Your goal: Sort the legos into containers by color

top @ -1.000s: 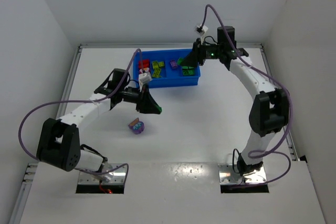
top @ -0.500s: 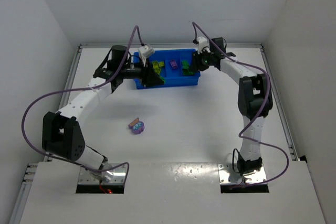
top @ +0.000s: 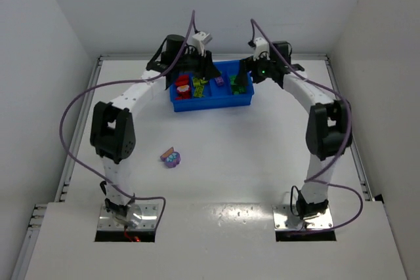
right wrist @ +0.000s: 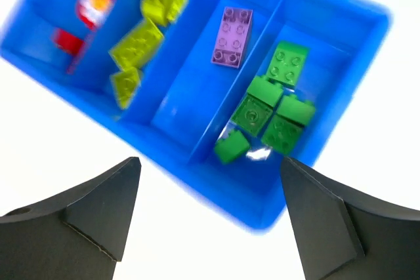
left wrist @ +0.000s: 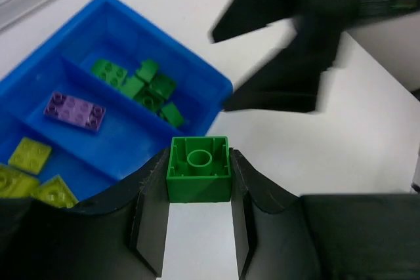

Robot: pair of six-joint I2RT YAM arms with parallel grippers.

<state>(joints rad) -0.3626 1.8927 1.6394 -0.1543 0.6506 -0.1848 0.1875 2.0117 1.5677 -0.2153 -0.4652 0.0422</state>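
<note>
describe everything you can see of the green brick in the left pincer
The green brick is a small square block of glossy plastic, seen from its hollow underside: thin walls around one round tube. The left pincer is shut on it, black fingers pressing two opposite sides. It appears just in front of the blue tray's end that holds other green bricks, with white table beneath.

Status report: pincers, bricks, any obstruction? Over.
Left pincer shut on green brick. Right pincer open, empty, over green compartment, possibly blocking drop. Purple cluster unsorted on table.
</note>
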